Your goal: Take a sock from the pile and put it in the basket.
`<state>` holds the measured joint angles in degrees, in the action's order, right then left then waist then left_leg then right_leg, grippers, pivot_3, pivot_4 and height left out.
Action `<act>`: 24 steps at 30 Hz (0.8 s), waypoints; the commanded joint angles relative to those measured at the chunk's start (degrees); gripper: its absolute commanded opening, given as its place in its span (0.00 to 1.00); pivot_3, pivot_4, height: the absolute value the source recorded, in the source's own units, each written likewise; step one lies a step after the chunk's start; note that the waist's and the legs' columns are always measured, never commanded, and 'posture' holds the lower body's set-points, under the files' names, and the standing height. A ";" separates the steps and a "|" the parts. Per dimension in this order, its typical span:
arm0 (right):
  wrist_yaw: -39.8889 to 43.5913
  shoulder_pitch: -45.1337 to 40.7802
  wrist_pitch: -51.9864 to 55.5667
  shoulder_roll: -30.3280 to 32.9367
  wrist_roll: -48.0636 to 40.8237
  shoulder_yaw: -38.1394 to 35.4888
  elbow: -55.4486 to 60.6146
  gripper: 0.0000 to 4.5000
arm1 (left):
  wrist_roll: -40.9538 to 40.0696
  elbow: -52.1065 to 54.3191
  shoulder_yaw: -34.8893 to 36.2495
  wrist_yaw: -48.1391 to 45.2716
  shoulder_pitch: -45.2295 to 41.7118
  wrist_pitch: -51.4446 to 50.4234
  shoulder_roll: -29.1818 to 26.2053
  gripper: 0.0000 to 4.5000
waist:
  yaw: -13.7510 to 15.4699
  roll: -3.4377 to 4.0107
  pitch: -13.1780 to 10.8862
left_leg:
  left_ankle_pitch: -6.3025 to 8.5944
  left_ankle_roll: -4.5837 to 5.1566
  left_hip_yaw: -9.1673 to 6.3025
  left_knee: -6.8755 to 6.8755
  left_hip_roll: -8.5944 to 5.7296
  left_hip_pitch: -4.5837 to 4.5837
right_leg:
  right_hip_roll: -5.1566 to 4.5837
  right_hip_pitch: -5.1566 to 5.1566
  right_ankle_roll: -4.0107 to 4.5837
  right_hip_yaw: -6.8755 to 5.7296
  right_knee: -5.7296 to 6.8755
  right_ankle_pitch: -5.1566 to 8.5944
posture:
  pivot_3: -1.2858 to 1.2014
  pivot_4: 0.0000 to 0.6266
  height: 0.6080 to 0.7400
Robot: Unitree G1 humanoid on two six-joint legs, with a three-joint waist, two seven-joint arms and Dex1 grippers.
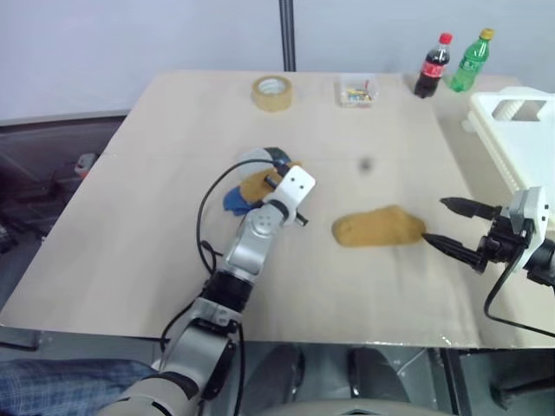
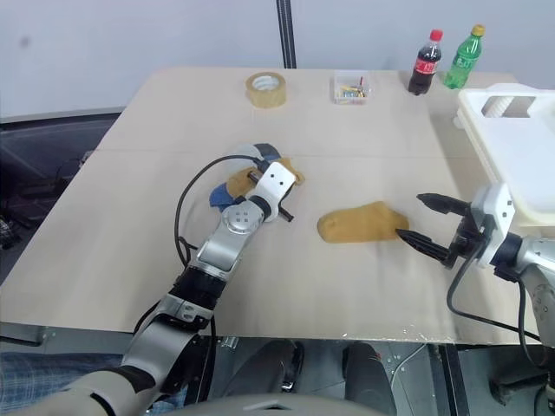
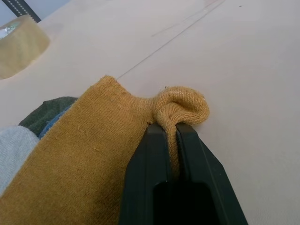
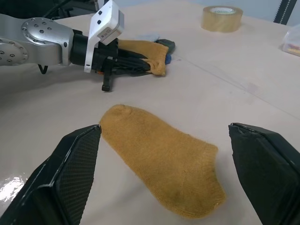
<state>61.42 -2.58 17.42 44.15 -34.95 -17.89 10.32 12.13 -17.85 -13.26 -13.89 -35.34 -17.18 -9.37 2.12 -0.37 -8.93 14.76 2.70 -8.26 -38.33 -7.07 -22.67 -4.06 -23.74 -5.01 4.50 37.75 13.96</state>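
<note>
Nearest you, right gripper (image 1: pixel 449 225) has its jaws spread wide beside a flat mustard-yellow sock (image 1: pixel 378 227) lying alone on the beige table (image 1: pixel 173 260). Left gripper (image 3: pixel 172 140) is clamped on a fold of a second mustard sock (image 3: pixel 93 154) at the pile (image 1: pixel 251 184); your head views hide that pinch. Farther right, the white ribbed plastic basket (image 1: pixel 520 139) sits at the table's edge.

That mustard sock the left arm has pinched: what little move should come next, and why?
Probably a gentle lift. The left gripper is already shut on a fold of the mustard sock, which still lies on the pile; raising it should free it for carrying to the basket.
</note>
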 commanded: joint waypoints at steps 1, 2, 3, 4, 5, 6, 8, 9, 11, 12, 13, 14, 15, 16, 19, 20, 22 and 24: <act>0.28 -0.47 -1.02 0.00 -0.25 -0.88 0.60 1.00 | -0.87 3.98 1.74 0.31 -2.53 -0.40 0.59 0.00 | 0.01 0.00 0.00 | 0.00 0.00 0.00 0.00 0.00 0.00 | 0.00 0.00 0.00 -0.01 0.00 0.00 | 0.52 0.24 0.99; 0.26 -0.51 -1.07 -0.10 -0.21 -0.80 0.57 1.00 | -1.22 4.11 1.82 -0.03 -3.21 -0.69 0.98 0.00 | 0.01 0.00 0.00 | 0.00 0.00 0.00 0.00 0.00 0.00 | 0.00 0.00 0.00 0.00 0.00 0.00 | 0.52 0.24 0.99; 0.22 -0.58 -1.09 -0.20 -0.16 -0.71 0.54 1.00 | -1.48 4.01 1.82 -0.37 -3.83 -0.85 1.35 0.00 | 0.02 0.00 0.00 | 0.00 0.00 0.00 0.00 0.00 0.00 | 0.00 0.00 0.00 0.00 0.00 0.00 | 0.52 0.24 0.99; 0.23 -0.69 -1.18 -0.30 -0.09 -0.60 0.39 1.00 | -1.69 3.34 1.75 -0.61 -4.74 -0.81 1.95 0.00 | 0.02 0.00 0.00 | 0.00 0.00 0.00 0.00 0.00 -0.01 | 0.00 0.00 0.00 0.00 0.00 0.00 | 0.52 0.24 0.99; 0.21 -0.77 -1.24 -0.39 -0.01 -0.51 0.31 1.00 | -1.82 2.82 1.73 -0.75 -5.33 -0.74 2.33 0.00 | 0.07 -0.01 0.00 | 0.00 0.00 0.00 0.00 0.00 -0.01 | 0.00 0.00 0.00 -0.01 0.00 0.00 | 0.52 0.24 0.99; 0.19 -0.84 -1.28 -0.49 0.08 -0.42 0.26 1.00 | -1.89 2.30 1.71 -0.85 -5.77 -0.65 2.57 0.00 | 0.11 -0.01 0.00 | 0.00 0.00 0.00 -0.01 0.00 -0.02 | 0.00 0.00 0.00 -0.01 0.00 0.00 | 0.52 0.24 0.99; 0.30 -1.12 -1.39 -0.64 0.24 -0.32 -0.01 1.00 | -1.50 -0.09 1.30 -0.93 -7.85 0.20 3.12 0.00 | 0.09 -0.01 0.00 | 0.00 0.00 0.00 -0.01 -0.01 -0.02 | 0.00 0.00 0.00 -0.02 -0.01 0.00 | 0.52 0.24 0.99; 0.34 -1.27 -1.42 -0.68 0.30 -0.30 -0.14 1.00 | -1.37 -1.21 1.20 -1.03 -8.78 0.47 3.34 0.00 | 0.07 -0.01 0.00 | 0.00 0.00 0.00 -0.01 -0.01 -0.02 | 0.00 0.00 0.00 -0.02 -0.02 0.00 | 0.52 0.24 0.99; 0.30 -1.38 -1.45 -0.75 0.40 -0.39 -0.15 1.00 | -0.61 -2.87 0.31 -2.13 -9.78 -0.13 3.04 0.00 | -0.04 -0.01 0.00 | 0.00 0.00 0.00 -0.01 -0.01 -0.03 | 0.00 -0.01 0.00 -0.01 -0.02 0.00 | 0.52 0.24 0.99; 0.21 -1.25 -1.44 -0.74 0.39 -0.61 0.00 1.00 | -0.31 -3.14 0.26 -2.08 -9.59 -0.64 2.83 0.00 | -0.13 -0.01 0.00 | 0.00 0.00 0.01 0.00 -0.01 -0.03 | 0.01 -0.02 0.00 0.00 -0.01 0.00 | 0.52 0.24 0.99; 0.09 -1.03 -1.38 -0.72 0.33 -0.87 0.23 1.00 | -0.09 -3.29 0.27 -1.98 -9.19 -1.16 2.55 0.00 | -0.22 -0.01 -0.01 | 0.00 -0.01 0.01 0.00 -0.01 -0.03 | 0.01 -0.02 0.00 0.00 -0.01 0.00 | 0.52 0.24 0.99; 0.00 -0.85 -1.35 -0.70 0.29 -1.04 0.41 1.00 | 0.01 -3.32 0.35 -1.83 -8.88 -1.44 2.38 0.00 | -0.32 -0.01 -0.01 | 0.00 -0.01 0.01 0.01 -0.01 -0.03 | 0.02 -0.03 0.00 0.00 0.00 0.00 | 0.52 0.24 0.99; -0.11 -0.29 -1.34 -0.65 0.22 -1.45 0.73 1.00 | 0.56 -3.36 -0.05 -2.16 -7.57 -2.18 1.50 0.00 | -0.42 -0.01 -0.01 | 0.00 0.00 0.01 0.01 -0.01 -0.03 | 0.02 -0.03 0.00 0.00 0.00 0.00 | 0.52 0.24 0.99; -0.20 0.26 -1.33 -0.62 0.15 -1.81 1.08 1.00 | 0.91 -3.18 -0.23 -2.45 -6.28 -2.81 0.71 0.00 | -0.58 0.00 0.00 | 0.00 -0.01 0.01 0.01 0.00 -0.03 | 0.01 -0.03 0.00 0.00 0.00 0.00 | 0.52 0.24 0.99; -0.53 1.57 -1.11 -0.59 -0.15 -2.68 1.90 1.00 | 1.52 -2.48 0.47 -1.96 -2.41 -4.23 -1.88 0.00 | -1.10 0.01 0.00 | 0.00 0.00 0.01 0.01 -0.01 -0.03 | 0.01 -0.04 0.00 0.02 0.00 0.00 | 0.52 0.24 0.99; -0.59 1.84 -1.11 -0.58 -0.19 -2.81 2.06 1.00 | 1.97 -2.44 0.55 -1.63 -1.50 -4.19 -2.87 0.00 | -1.32 -0.01 0.00 | 0.00 0.00 0.01 0.02 0.00 -0.03 | 0.01 -0.04 0.00 0.02 0.00 0.00 | 0.52 0.24 0.99; -0.77 2.23 -1.08 -0.54 -0.29 -2.92 2.35 1.00 | 2.58 -1.84 1.36 -0.64 0.40 -4.17 -5.05 0.00 | -1.45 0.01 0.02 | 0.00 0.00 0.03 0.01 0.00 0.01 | 0.02 -0.03 0.00 0.06 0.05 0.00 | 0.52 0.24 0.99; -0.92 2.26 -1.02 -0.54 -0.33 -2.88 2.41 1.00 | 2.05 -0.30 3.17 -0.02 2.15 -4.51 -6.69 0.00 | -1.78 0.05 0.04 | 0.01 0.02 0.06 0.01 0.00 0.12 | 0.02 -0.01 0.00 0.11 0.14 0.00 | 0.52 0.24 0.99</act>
<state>60.74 -0.31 17.18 43.44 -34.31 -18.87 10.79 13.40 -18.23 -12.63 -15.02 -35.25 -20.32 -14.12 0.34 -0.32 -8.89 14.80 2.76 -8.19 -38.31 -7.04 -22.49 -4.03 -23.71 -5.01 4.63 37.92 13.96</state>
